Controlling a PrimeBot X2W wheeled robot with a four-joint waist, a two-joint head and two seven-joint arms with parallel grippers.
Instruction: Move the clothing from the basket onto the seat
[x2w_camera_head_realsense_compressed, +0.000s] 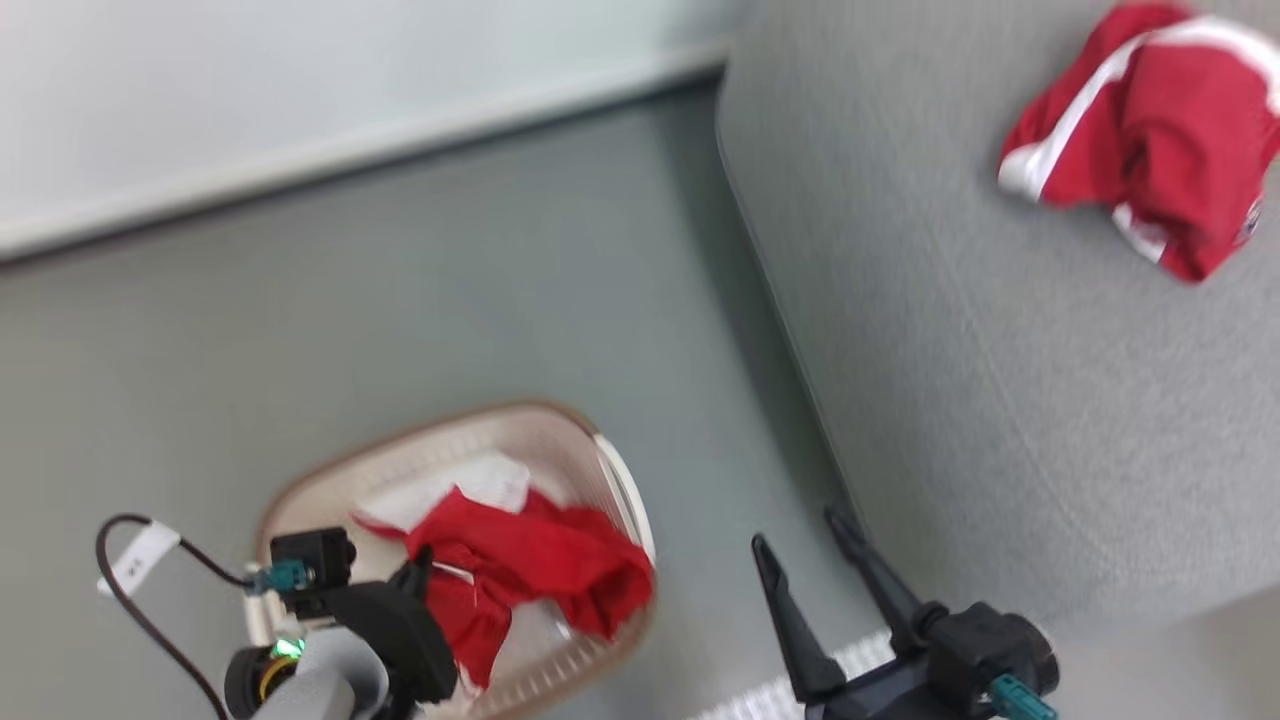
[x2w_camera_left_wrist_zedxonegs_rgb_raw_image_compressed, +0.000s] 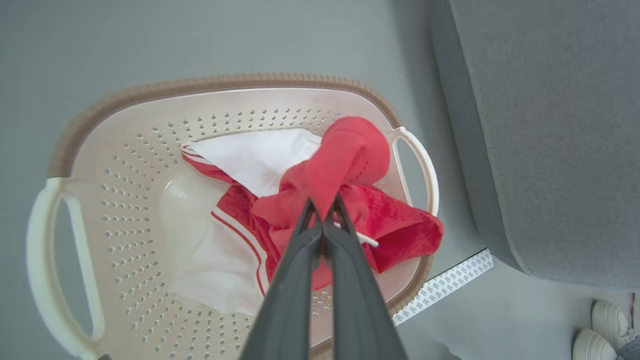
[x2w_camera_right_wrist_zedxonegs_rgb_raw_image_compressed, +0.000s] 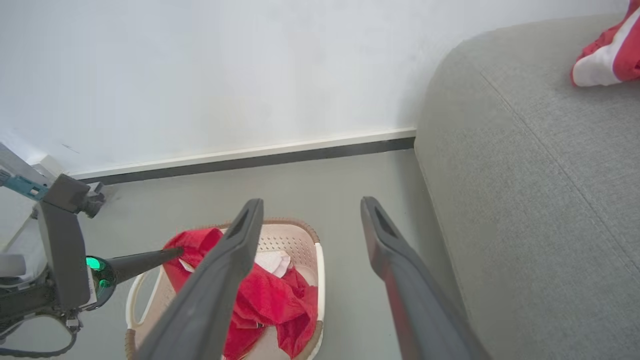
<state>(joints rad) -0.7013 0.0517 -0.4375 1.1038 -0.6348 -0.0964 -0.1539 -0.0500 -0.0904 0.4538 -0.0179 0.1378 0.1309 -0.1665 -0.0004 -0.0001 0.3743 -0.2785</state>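
Pinches a fold of the bright red soft fabric garment (x2w_camera_left_wrist_zedxonegs_rgb_raw_image_compressed: 350, 150) between the clenched long dark fingers of the left gripper (x2w_camera_left_wrist_zedxonegs_rgb_raw_image_compressed: 324, 212), directly above the oval cream-white perforated plastic basket with a brown rim (x2w_camera_left_wrist_zedxonegs_rgb_raw_image_compressed: 200, 85). Holds that fold raised in a hump, with the rest of the red cloth slumped against the basket wall beside one white handle. Leaves the garment's white part with red stripes (x2w_camera_left_wrist_zedxonegs_rgb_raw_image_compressed: 250, 155) lying on the basket floor, under and joined to the red part. Holds the right gripper (x2w_camera_head_realsense_compressed: 797, 530) spread wide and empty, over the grey floor (x2w_camera_head_realsense_compressed: 400, 300) between the basket and the large grey woven-fabric sofa seat (x2w_camera_head_realsense_compressed: 1000, 400). Shows a second crumpled red garment with white bands (x2w_camera_head_realsense_compressed: 1140, 130) resting on that seat, well apart from the basket. Places the basket on the floor, near the seat's rounded edge.
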